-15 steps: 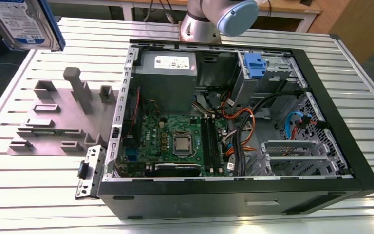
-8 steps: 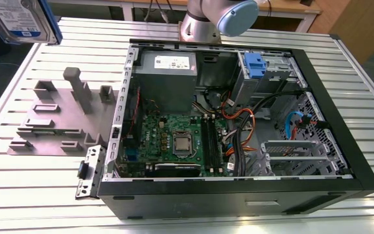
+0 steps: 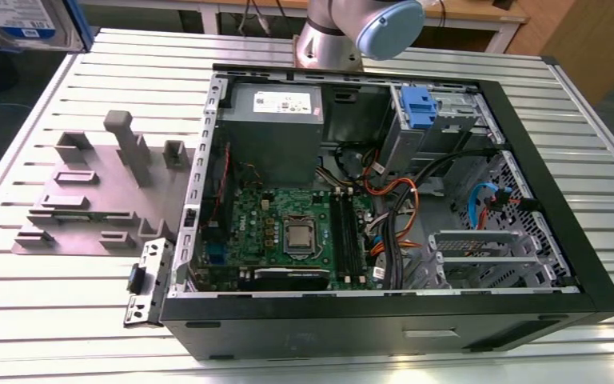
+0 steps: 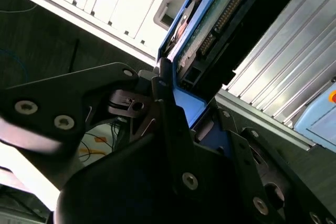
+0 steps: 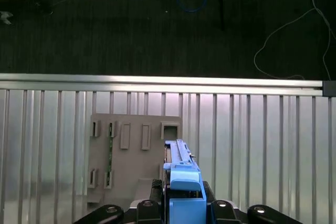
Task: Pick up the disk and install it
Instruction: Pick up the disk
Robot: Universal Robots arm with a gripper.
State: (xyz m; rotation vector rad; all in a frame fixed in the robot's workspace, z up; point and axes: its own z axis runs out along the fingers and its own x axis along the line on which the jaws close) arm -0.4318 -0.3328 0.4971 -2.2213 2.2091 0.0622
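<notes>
- Slatted aluminium counter (image 3: 51, 336) carries everything.
- Open black computer tower case (image 3: 392, 320) lies on its side, centre to the exterior view's right, with boards and cables exposed.
- Silver arm (image 3: 350, 32) stands on the far side of the case.
- Flat grey fixture plate with upright slots (image 3: 83, 200) lies on the counter at the exterior view's left, just beside the case. No drive sits in any of its slots.
- The disk (image 3: 19, 24), a flat silver hard drive with a blue-and-white label in a blue plastic carrier frame, shows at the far left corner of the exterior view, well apart from the case.
- In the first wrist view the disk (image 5: 181, 182) is seen edge-on, with the grey plate (image 5: 134, 124) beyond it.
- The pincer (image 4: 190, 103) is clamped on the disk (image 4: 210, 19), its black fingers (image 4: 164, 80) pressing the carrier's blue edges.
- A small blue plastic clip (image 3: 418, 108) sits in the drive cage at the case's far right.

Step, as I judge it: the pick-up is done. The disk is off the plate and in the carry, and the install has not begun.

The install calls for squaring the carrier to a bay mouth and keeping it clear of the loose cables. Which bay it goes in I cannot tell.
</notes>
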